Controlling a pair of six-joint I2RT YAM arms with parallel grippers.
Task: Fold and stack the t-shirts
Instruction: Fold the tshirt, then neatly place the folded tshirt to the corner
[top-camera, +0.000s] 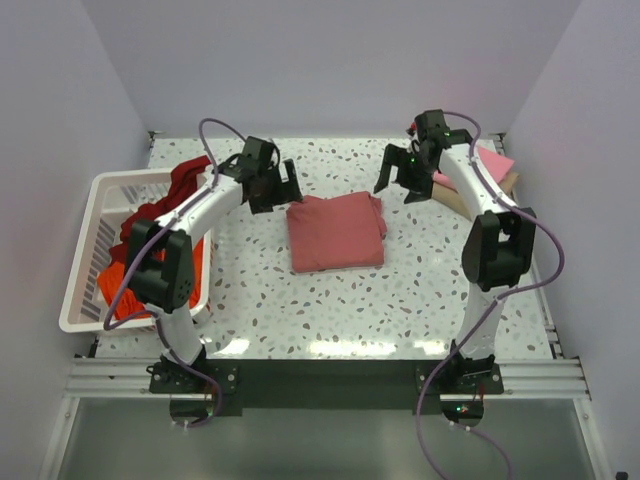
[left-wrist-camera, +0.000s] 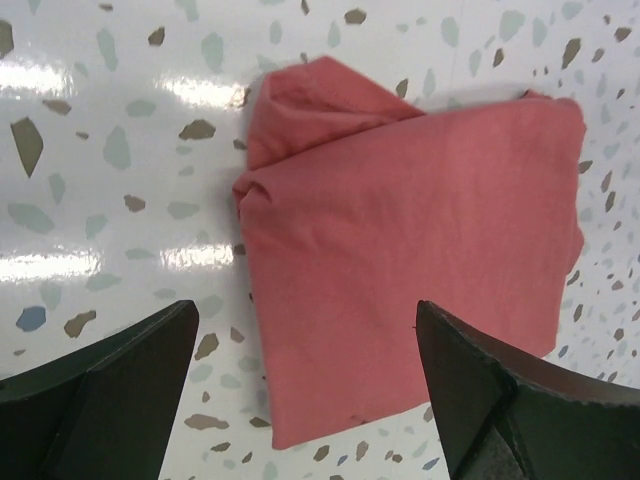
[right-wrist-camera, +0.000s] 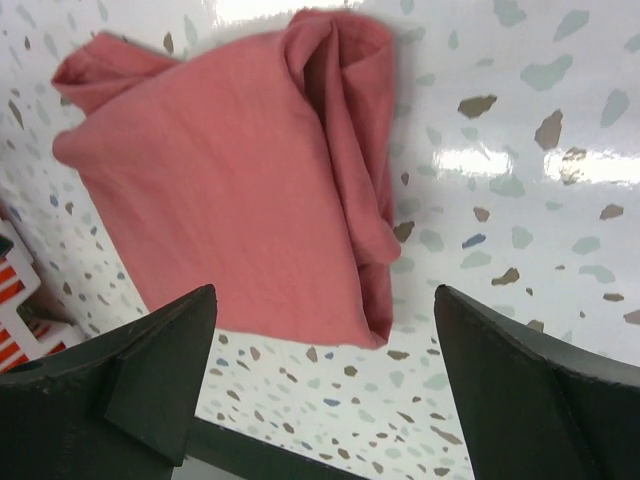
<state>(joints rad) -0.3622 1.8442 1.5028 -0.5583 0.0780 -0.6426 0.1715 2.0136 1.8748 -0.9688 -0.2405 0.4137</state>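
Looking down from the top camera, I see the folded rose shirt (top-camera: 335, 232) lying flat at the middle of the surface (top-camera: 400, 310). The left claw (top-camera: 274, 193) is off the shirt's upper-left corner and the right claw (top-camera: 400, 185) off its upper right, both spread wide and grasping nothing. A maroon shirt (top-camera: 185, 178) and an orange shirt (top-camera: 108, 285) sit in the basket (top-camera: 80, 250) at the left of the frame, and a pink shirt (top-camera: 492, 160) lies at the upper right.

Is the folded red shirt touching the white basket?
Apart. The top view shows speckled table between the folded shirt and the basket.
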